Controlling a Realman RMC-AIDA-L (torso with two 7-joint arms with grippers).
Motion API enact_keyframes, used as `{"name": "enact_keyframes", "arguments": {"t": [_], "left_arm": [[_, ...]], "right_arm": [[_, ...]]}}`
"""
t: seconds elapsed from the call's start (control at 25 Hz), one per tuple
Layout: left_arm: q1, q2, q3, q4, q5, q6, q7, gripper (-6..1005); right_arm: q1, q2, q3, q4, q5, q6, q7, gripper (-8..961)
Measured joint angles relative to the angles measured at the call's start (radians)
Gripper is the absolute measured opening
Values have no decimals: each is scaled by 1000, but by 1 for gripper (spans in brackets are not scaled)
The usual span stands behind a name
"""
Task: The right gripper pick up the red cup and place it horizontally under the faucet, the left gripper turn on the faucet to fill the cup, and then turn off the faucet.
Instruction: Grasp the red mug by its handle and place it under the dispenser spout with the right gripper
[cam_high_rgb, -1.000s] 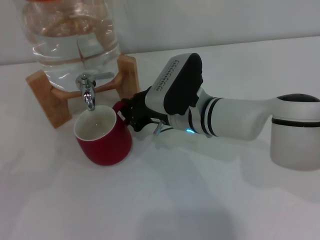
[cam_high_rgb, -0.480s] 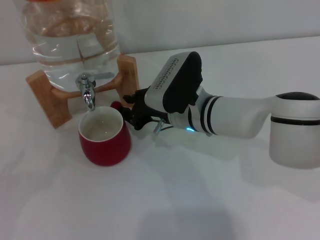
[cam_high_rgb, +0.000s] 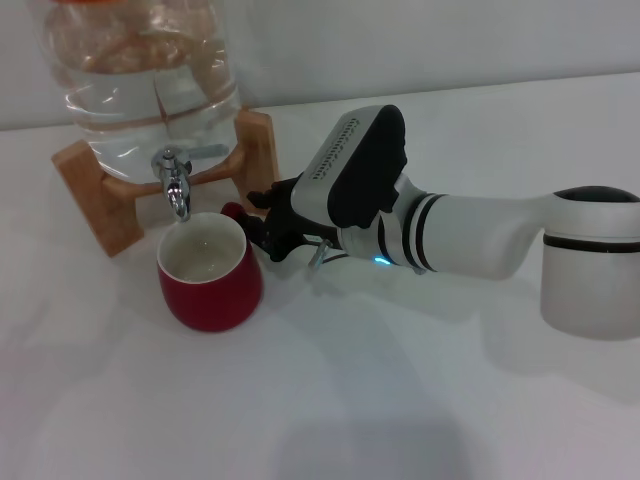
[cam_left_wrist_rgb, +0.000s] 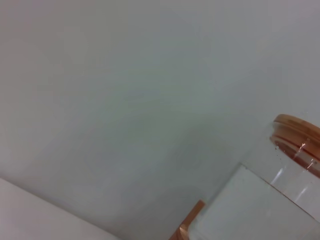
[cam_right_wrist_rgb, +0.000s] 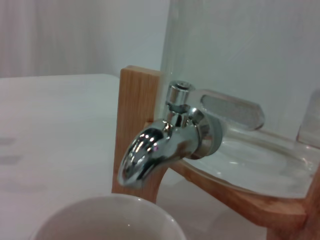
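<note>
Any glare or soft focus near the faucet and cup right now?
Right wrist view: faucet sharp, bright highlights on its chrome; cup rim at the frame's edge is soft. Head view: glints on the water jar; soft shadow under the right gripper.

White arm (cam_high_rgb: 480, 235), black bands, dark grey housing (small blue light), black fingers (cam_high_rgb: 262, 225).

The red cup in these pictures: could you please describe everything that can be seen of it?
The red cup is a squat, rounded, glossy dark-red mug that looks ceramic, white inside, with no water visible in it. It stands upright on the white table, its mouth directly below the faucet spout. Its small red handle faces the right gripper, whose fingers sit at it; contact is unclear.
</note>
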Motion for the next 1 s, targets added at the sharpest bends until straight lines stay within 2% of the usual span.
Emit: {"name": "enact_keyframes", "arguments": {"t": [0.32,1.0], "left_arm": [[0,0,0,0,-1,-1,0,800],[-6,7,0,0,-3,-1,-4,800]], "right_arm": [[-1,0,1,-2,-8,3,0,257],[-27,-14,25,8,-11,9,-1,256]]}}
